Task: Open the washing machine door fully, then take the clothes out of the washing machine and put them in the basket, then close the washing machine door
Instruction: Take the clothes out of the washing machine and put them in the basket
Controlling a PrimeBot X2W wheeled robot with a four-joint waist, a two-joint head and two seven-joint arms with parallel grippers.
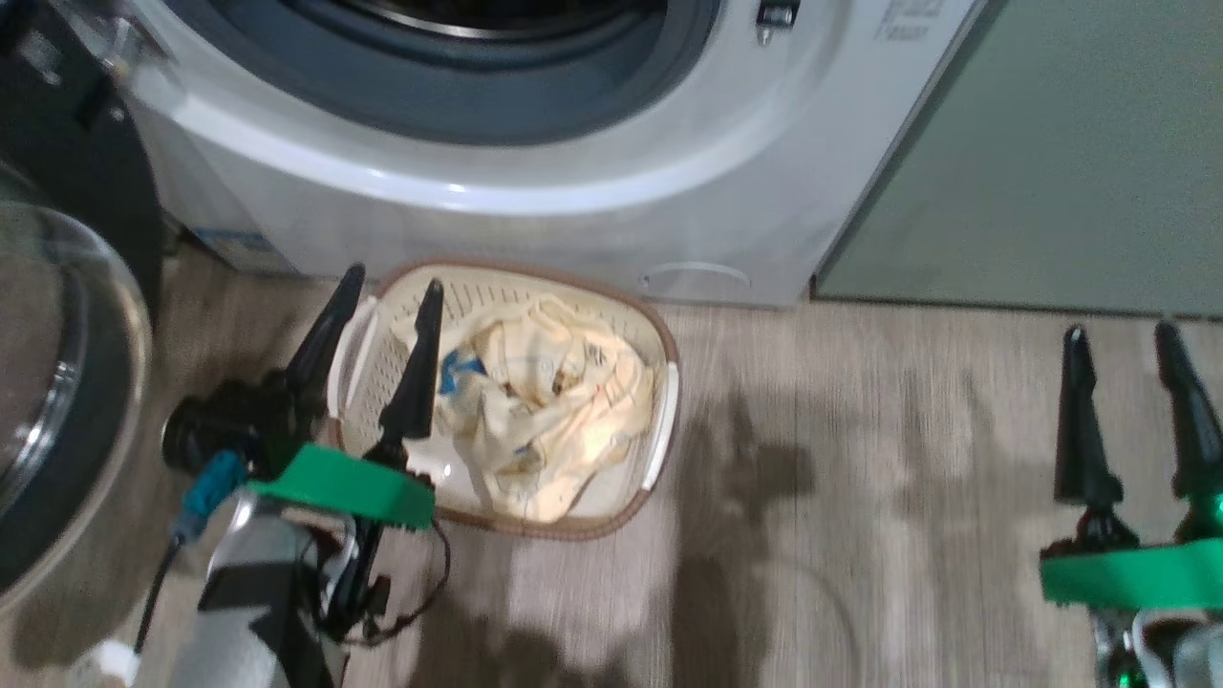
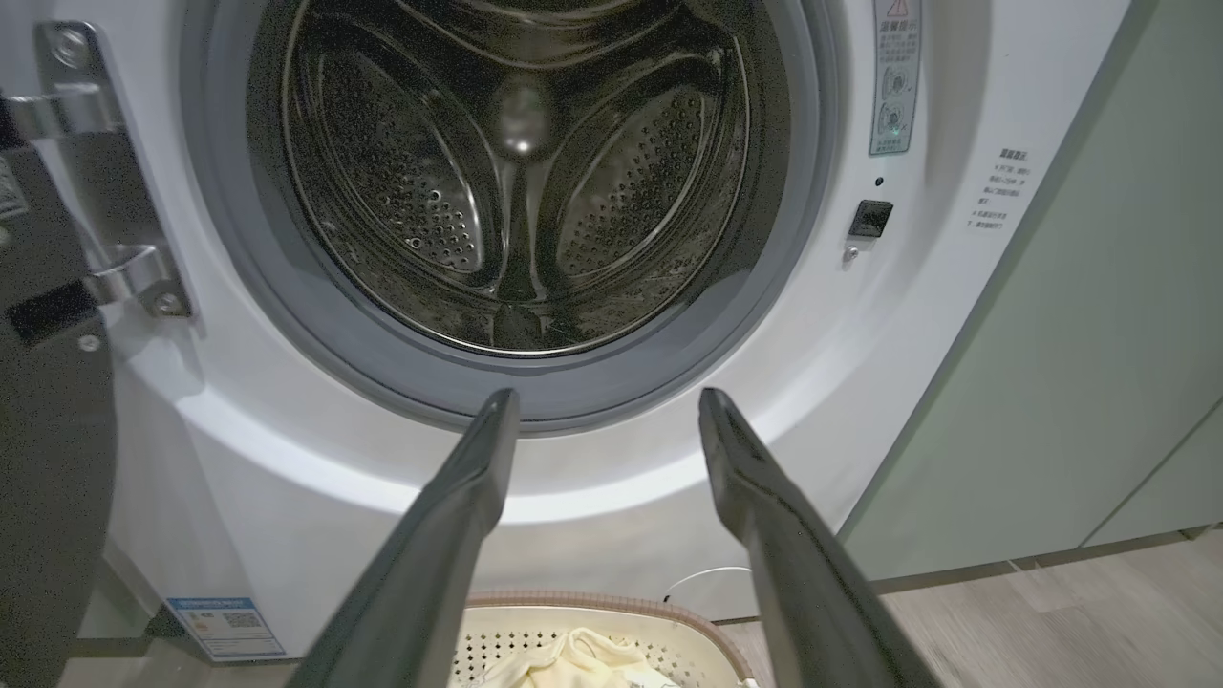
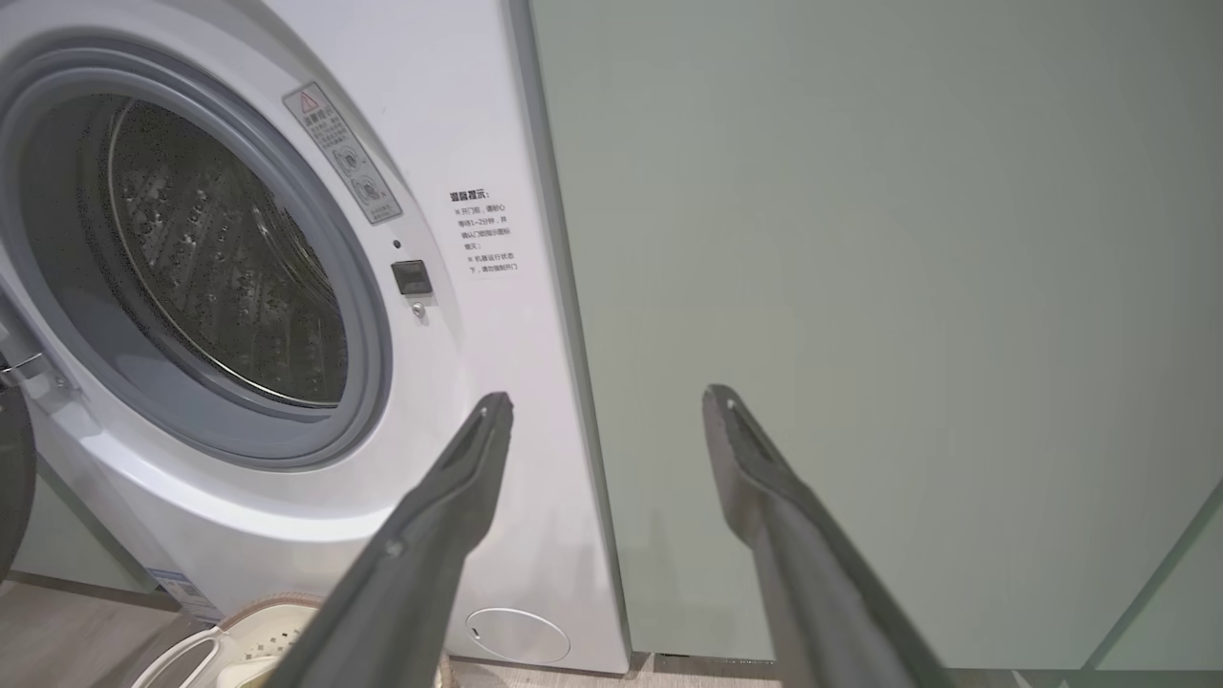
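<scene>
The soft cream-yellow cotton clothes lie bunched inside the small cream perforated plastic basket with the brown rim, at centre-left of the head view. The basket stands on the wood-pattern floor, just in front of the white front-loading washing machine and below its grey-rimmed mouth.

In the left wrist view, the perforated steel drum shows bare metal on every visible surface. No garment is seen in it, though the lowest front part behind the grey seal is hidden.

The large round glossy black washing machine door, with its clear glass porthole, stands swung wide at the left edge of the head view, well apart from the mouth.

Status (judgement):
- Door opening: complete.
- Transfer of clothes to the basket: appears complete.
- Door closing: not yet done. This is the only step left.

The left gripper is at lower left of the head view, over the left end of the basket. Its two dark fingers are spread and hold nothing. It is the arm nearer the door, and so is the likely one to push it shut.

The right gripper is at lower right, above bare floor and near the pale green cabinet. Its fingers are apart and empty.

The head view is slightly blurred, so fine detail of the garments cannot be read.
</scene>
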